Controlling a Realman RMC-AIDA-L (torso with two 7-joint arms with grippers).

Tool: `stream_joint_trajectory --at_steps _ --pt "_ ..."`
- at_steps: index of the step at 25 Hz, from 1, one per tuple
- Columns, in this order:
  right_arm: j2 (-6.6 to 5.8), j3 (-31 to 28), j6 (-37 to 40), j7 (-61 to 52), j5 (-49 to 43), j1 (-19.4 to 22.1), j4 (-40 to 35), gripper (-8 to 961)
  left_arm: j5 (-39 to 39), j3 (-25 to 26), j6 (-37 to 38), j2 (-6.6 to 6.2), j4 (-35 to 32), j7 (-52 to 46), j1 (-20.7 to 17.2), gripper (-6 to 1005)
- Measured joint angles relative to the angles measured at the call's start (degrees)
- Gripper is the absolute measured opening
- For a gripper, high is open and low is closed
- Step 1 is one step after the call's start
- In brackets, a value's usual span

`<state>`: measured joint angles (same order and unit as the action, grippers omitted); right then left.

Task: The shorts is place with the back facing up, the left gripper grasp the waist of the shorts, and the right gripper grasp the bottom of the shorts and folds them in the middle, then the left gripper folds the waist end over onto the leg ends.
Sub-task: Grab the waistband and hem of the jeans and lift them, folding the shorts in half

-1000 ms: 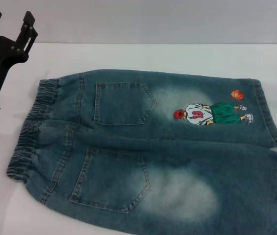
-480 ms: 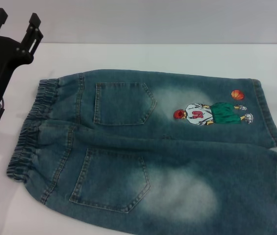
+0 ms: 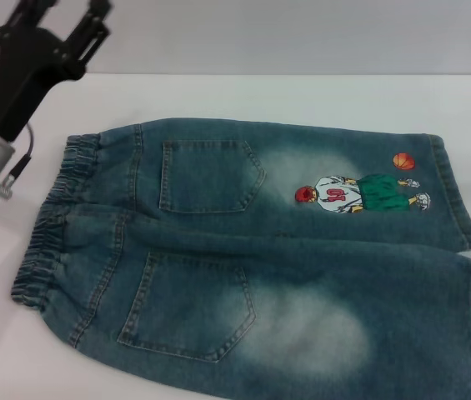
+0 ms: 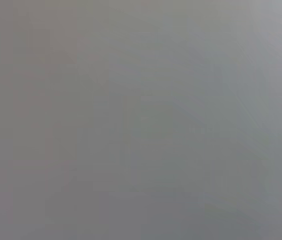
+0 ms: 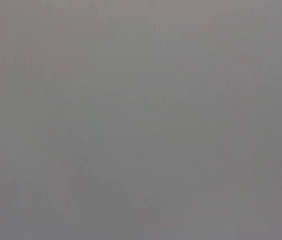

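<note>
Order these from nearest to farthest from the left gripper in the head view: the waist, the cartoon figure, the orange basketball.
From the left gripper, top left:
1. The waist, on the shorts' left end.
2. The cartoon figure, toward the right.
3. The orange basketball, farther right, by the hem.

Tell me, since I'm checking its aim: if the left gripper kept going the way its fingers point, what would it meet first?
Probably nothing. The left gripper, open, points up and away over the bare table, past the waist of the shorts. Depth is unclear, as the fingertips leave the picture.
</note>
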<state>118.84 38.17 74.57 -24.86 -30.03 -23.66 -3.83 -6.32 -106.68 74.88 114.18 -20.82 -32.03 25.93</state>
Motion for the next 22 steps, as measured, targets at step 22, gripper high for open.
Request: stream_joint_trajectory --at_steps 22 --pt "-0.37 -1.0 2.3 -10.9 -14.1 1.9 -7.8 518 107.0 49.6 12.4 -7.75 -34.6 -73.2 1.0 709"
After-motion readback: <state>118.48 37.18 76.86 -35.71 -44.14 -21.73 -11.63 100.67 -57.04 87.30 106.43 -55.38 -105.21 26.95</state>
